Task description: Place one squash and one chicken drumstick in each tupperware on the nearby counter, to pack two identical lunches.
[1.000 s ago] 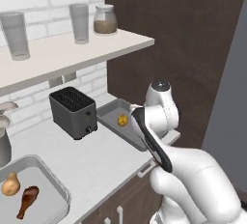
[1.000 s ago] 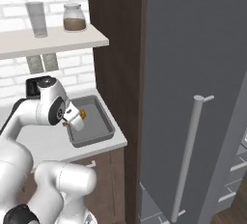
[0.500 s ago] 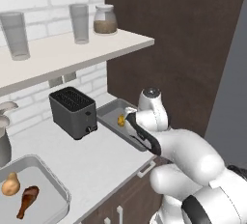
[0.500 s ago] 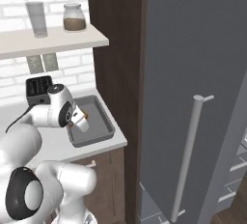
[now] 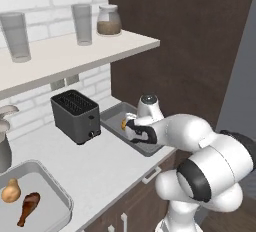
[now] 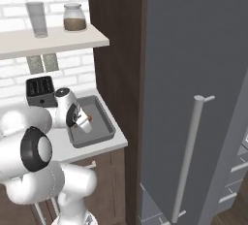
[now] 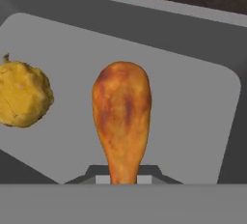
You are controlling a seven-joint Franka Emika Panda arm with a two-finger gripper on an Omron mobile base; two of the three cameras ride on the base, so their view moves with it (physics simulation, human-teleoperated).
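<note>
Toaster (image 5: 75,116) stands just beside tupperware (image 5: 116,117) holding yellow squash (image 7: 24,94).

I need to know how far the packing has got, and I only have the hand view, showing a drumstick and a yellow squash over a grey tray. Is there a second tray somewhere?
Observer: Yes, a second shallow grey rectangular tupperware sits at the counter's near left end, past the black toaster.
Operator: Anything in it?
Observer: A tan pear-shaped squash and an orange-brown chicken drumstick.
Operator: Where's the claw?
Observer: The claw is over the right grey tray, beside the dark cabinet wall.
</note>
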